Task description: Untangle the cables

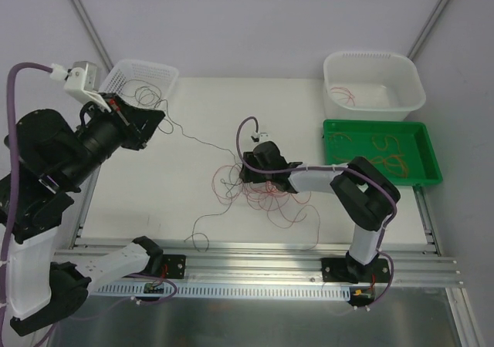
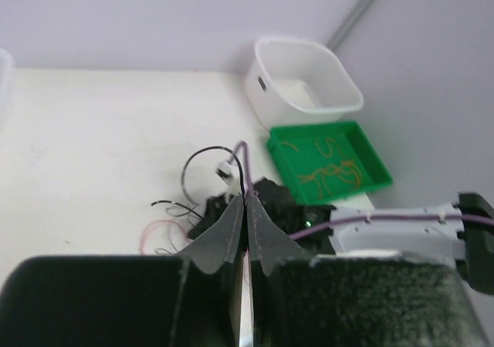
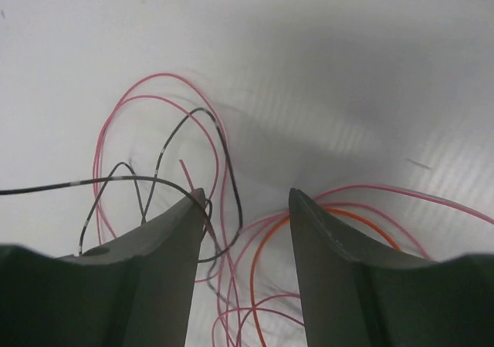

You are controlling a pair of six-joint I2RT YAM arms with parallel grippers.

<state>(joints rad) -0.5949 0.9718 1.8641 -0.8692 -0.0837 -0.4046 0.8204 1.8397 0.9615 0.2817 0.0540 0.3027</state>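
The cables (image 1: 262, 197) lie as a loose tangle of red, orange and dark wires at the table's middle. My left gripper (image 1: 160, 118) is raised at the upper left and shut on one dark wire (image 1: 197, 139), which runs slack from its tips to the tangle. In the left wrist view the gripper (image 2: 247, 200) has its jaws closed with the dark wire (image 2: 244, 181) running out between them. My right gripper (image 1: 244, 173) is low over the tangle. It is open in the right wrist view (image 3: 248, 197), with pink loops, an orange wire (image 3: 252, 271) and a dark wire (image 3: 202, 109) under and between the fingers.
A white basket (image 1: 147, 71) at the back left holds some wires. A white tub (image 1: 374, 60) at the back right holds red wires. A green tray (image 1: 423, 143) beside it holds orange wires. An aluminium rail (image 1: 255, 254) runs along the near edge.
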